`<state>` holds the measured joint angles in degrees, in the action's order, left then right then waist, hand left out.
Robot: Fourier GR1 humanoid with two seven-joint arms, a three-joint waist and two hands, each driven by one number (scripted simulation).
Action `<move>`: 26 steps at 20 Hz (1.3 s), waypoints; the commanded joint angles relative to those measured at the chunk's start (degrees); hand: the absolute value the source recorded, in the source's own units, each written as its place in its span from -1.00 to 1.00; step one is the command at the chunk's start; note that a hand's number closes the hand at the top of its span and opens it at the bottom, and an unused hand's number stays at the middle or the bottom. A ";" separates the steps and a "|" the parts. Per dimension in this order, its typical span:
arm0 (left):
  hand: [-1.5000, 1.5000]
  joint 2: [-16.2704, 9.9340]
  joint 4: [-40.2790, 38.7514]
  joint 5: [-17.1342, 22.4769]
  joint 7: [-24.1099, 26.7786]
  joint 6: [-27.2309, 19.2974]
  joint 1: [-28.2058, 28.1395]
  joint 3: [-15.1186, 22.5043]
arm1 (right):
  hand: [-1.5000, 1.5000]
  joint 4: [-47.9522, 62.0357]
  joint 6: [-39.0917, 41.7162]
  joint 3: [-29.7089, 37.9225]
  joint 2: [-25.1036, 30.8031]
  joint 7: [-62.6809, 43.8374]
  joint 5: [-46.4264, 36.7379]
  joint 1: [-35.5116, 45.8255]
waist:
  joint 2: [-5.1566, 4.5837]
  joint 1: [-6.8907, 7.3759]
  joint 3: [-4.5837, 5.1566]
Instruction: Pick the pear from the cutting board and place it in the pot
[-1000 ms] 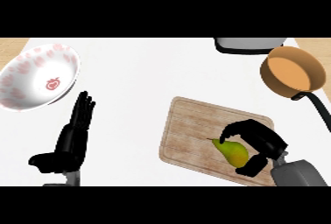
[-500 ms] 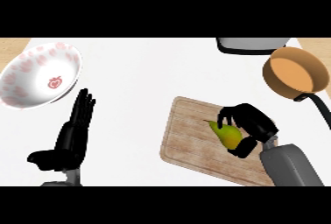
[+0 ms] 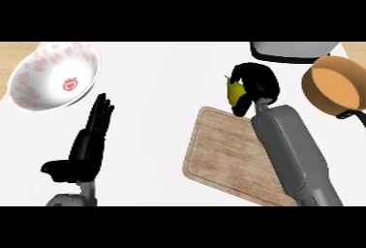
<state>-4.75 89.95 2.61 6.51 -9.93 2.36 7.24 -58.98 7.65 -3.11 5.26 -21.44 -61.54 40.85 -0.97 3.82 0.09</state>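
Right robot hand [image 3: 256, 83] grips the pear [image 3: 234, 92], clear of the cutting board [image 3: 229, 155]; carrying step, next swing toward the pot [image 3: 332, 87] at three o'clock.

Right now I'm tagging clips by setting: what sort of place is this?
Most likely a kitchen counter: a wooden cutting board, an orange-brown pot and a patterned white bowl sit on a white top, with the right hand holding a pear.

Two smooth grey forearms, right forearm [image 3: 289, 150] bulky and rounded, glossy black jointed fingers [image 3: 99, 116]
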 commanded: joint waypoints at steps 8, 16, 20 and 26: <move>0.00 -1.84 1.18 1.15 -0.17 0.81 -1.15 -2.69 | 1.00 11.91 -19.59 0.12 -4.76 -14.21 -13.32 20.29 | 0.52 -1.59 -0.06; 0.00 -0.75 -0.58 0.68 1.13 1.03 -1.56 -2.47 | 1.00 15.73 -20.40 3.29 -0.42 -22.22 -17.31 25.15 | 0.74 -2.93 -0.07; 0.00 1.36 -1.86 -0.89 3.47 -0.49 -3.41 -1.21 | 1.00 13.89 -17.54 4.55 2.25 -23.65 -17.16 25.20 | 0.91 -3.40 -0.07; 0.00 -0.75 1.26 -0.06 -2.32 -0.03 0.63 -3.53 | 1.00 15.69 -18.72 7.31 7.56 -23.12 -17.02 24.25 | 0.92 -3.45 -0.08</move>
<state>-4.24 91.34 1.64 5.10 -11.01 1.50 5.52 -42.78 -11.19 3.01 10.76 -43.85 -78.61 65.73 -0.12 0.60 0.01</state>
